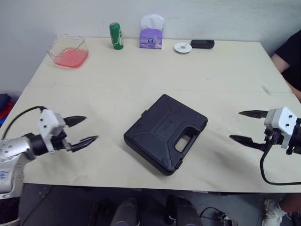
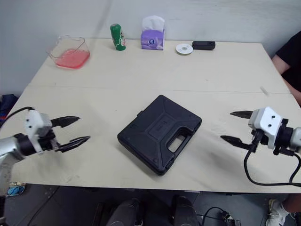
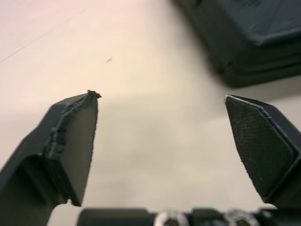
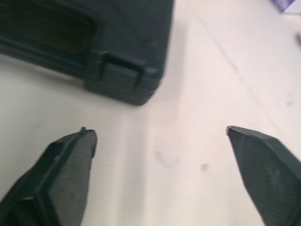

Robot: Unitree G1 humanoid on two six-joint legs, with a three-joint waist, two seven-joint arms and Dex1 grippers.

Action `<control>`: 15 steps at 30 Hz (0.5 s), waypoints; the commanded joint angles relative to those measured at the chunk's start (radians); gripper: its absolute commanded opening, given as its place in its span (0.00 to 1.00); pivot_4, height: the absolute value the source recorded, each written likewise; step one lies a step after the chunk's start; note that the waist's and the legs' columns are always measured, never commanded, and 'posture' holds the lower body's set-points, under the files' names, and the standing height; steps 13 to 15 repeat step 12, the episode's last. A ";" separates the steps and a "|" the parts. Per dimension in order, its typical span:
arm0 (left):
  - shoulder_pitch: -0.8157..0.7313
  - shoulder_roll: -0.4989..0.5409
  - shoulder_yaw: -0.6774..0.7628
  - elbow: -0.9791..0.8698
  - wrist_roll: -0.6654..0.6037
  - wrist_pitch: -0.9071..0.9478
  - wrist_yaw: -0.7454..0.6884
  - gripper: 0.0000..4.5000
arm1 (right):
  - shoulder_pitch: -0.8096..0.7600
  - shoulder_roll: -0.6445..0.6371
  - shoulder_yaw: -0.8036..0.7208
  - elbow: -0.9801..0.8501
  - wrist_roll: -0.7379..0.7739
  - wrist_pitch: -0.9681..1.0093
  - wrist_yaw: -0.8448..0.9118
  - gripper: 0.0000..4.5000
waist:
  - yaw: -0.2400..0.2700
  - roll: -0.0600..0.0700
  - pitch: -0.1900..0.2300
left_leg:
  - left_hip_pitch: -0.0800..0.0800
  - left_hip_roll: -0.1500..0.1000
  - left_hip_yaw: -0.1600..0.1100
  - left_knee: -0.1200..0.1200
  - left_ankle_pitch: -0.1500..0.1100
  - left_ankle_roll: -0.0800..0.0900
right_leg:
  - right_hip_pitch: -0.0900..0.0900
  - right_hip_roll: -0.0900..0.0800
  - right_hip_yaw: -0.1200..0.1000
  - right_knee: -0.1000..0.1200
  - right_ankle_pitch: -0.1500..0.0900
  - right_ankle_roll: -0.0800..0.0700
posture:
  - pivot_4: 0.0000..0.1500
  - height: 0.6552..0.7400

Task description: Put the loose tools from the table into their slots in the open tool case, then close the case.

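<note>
A black plastic tool case lies shut and flat in the middle of the table, its handle cutout toward the front right. My left gripper hovers open to the left of the case, fingers pointing at it, nothing between them. My right gripper hovers open to the right of the case, also empty. In the left wrist view a corner of the case lies beyond the open fingers. In the right wrist view the case's handle end lies ahead of the open fingers.
Along the far edge stand a clear tub with pink contents, a green bottle, a purple tissue box, a small white disc and a black device. A person's arm shows at the right edge.
</note>
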 commanded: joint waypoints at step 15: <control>0.023 -0.020 0.077 0.092 0.034 -0.145 0.108 0.98 | -0.074 0.039 -0.021 0.116 -0.065 -0.156 -0.114 1.00 | -0.006 0.001 0.001 | -0.001 0.001 0.002 0.000 0.000 -0.001 | -0.001 0.002 0.000 0.002 0.000 0.000 | 1.00 1.00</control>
